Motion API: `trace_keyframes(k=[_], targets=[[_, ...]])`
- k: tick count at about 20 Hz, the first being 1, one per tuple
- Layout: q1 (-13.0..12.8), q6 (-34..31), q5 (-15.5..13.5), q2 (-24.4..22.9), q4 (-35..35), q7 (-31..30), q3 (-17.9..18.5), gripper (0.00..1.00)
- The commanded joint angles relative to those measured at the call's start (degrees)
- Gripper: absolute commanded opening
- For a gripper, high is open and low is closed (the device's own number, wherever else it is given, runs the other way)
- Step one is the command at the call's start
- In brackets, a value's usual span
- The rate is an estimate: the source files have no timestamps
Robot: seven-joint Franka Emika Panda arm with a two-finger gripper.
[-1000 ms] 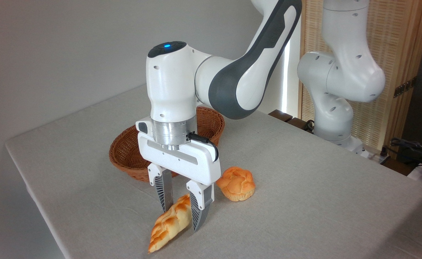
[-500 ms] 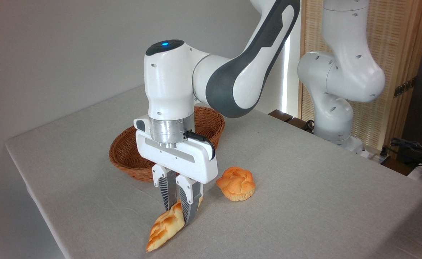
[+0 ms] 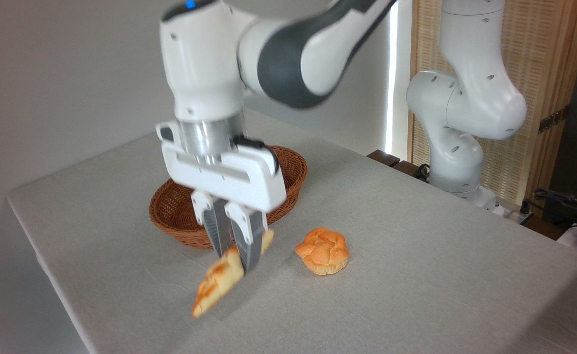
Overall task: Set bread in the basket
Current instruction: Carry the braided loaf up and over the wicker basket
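The jaws clench the bread (image 3: pixel 218 284) near its upper end, its tip drooping above the bench (image 3: pixel 416 275), so the gripper (image 3: pixel 236 263) should rise enough to clear the basket (image 3: pixel 170 216) rim just behind.

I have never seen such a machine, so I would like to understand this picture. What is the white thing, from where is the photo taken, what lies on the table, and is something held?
The white machine is a robot arm. At its end is a gripper with two fingers that close like tongs. The one photo comes from a fixed camera looking down at the table from the side. The fingers are shut on a long braided bread, which hangs tilted, its lower tip close above the cloth; the picture is blurred there. Behind stands a brown wicker basket; nothing shows in the part of it in view. A small round bun lies on the table to the right.
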Motion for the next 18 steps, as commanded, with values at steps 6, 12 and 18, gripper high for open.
trace_keyframes(k=[6,12,18], targets=[[0.05,-23.87,-6.9,0.24,16.55,3.9,-2.03,0.39],[-0.03,-25.29,-8.22,0.32,15.16,0.3,-12.13,0.44],[-0.21,-14.77,-8.83,3.31,8.58,-2.16,-20.05,0.79]])
